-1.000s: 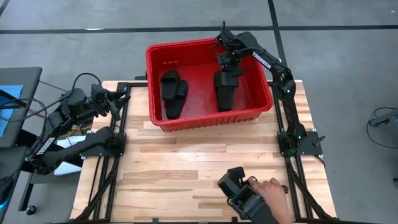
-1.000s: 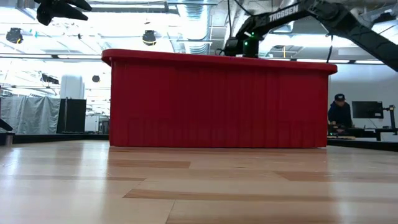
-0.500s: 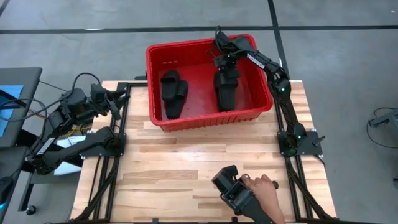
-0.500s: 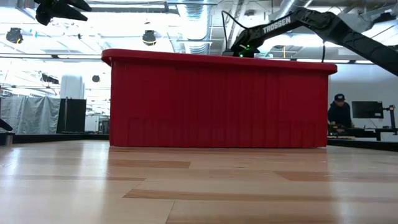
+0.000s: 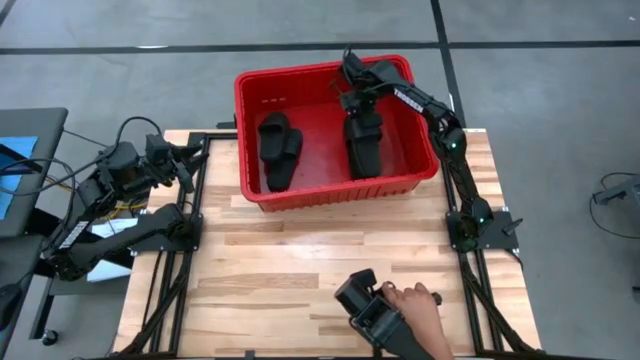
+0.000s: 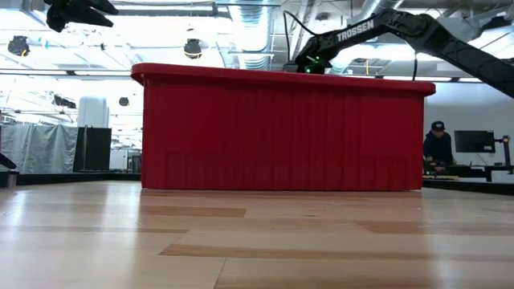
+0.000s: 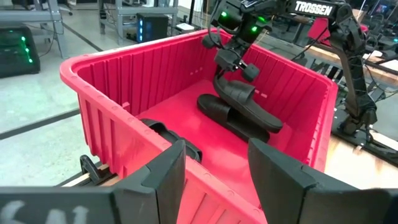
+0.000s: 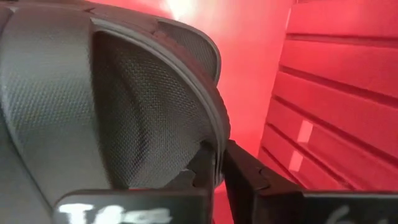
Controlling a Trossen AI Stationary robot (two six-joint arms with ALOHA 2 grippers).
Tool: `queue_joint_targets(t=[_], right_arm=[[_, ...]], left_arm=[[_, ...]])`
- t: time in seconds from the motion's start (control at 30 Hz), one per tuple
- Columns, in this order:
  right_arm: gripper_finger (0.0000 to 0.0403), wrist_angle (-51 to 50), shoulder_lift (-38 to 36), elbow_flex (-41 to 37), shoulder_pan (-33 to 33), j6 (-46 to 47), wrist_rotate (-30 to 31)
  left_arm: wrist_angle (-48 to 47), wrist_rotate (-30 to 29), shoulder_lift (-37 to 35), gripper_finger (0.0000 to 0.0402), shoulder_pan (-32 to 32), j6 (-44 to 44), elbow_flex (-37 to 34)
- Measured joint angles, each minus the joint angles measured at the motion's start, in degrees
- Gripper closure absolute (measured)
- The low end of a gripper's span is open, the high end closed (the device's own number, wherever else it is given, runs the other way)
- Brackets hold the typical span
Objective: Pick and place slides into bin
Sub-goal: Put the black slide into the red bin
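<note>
Right gripper sits inside the bin, at its far right end, fingers pinched on the sole's end rim of the right-hand slide. In the right wrist view the two dark fingers meet tightly over the sole's rim, with the red wall just beside. Compared with a second ago, the arm has come down a little and the slide has settled lower: it now lies along the bin floor, resting on another slide beneath it. The jaws are at most beginning to ease; I judge release is starting, not complete.

Left pair of slides lies on the bin floor, well apart from the right pair. So four slides look to be in the bin.

Left gripper waits beside the bin's left side, off the table edge, jaws apart and empty, unmoved.

At the near table edge a person's hand holds a black handheld device and has slid it leftward over the last second. The right-hand slide is not yet released, so the task is not finished.
</note>
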Motion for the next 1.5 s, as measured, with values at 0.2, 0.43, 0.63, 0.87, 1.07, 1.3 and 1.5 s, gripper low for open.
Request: queue_joint_targets(t=[0.2, 0.43, 0.63, 0.87, 1.07, 1.3, 1.5], right_arm=[[0.0388, 0.92, 0.00, 0.00, 1.13, -0.05, -0.06], [0.0388, 1.06, -0.02, 0.00, 1.87, 0.00, -0.04], [0.0387, 1.13, -0.02, 0.00, 2.08, 0.06, -0.10], [0.0373, 1.35, -0.07, 0.00, 2.10, 0.15, -0.32], [0.0363, 2.36, -0.07, 0.00, 2.10, 2.09, -0.65], [0.0346, 2.55, -0.07, 0.00, 2.10, 2.47, -0.95], [0.0339, 2.64, -0.07, 0.00, 1.99, 2.71, -1.85]], left_arm=[[0.00, 0.02, 0.01, 0.0237, -0.02, 0.02, 0.00], [0.00, 0.02, 0.01, 0.0237, -0.02, 0.02, 0.00], [0.00, 0.02, 0.00, 0.0237, -0.02, 0.00, 0.00], [0.00, 0.02, -0.02, 0.0237, -0.02, -0.02, 0.00], [0.00, 0.02, -0.01, 0.0237, -0.01, -0.02, 0.00], [-0.02, 0.02, -0.01, 0.0237, -0.01, 0.00, 0.00], [-0.04, 0.02, 0.00, 0.0237, -0.01, 0.00, 0.00]])
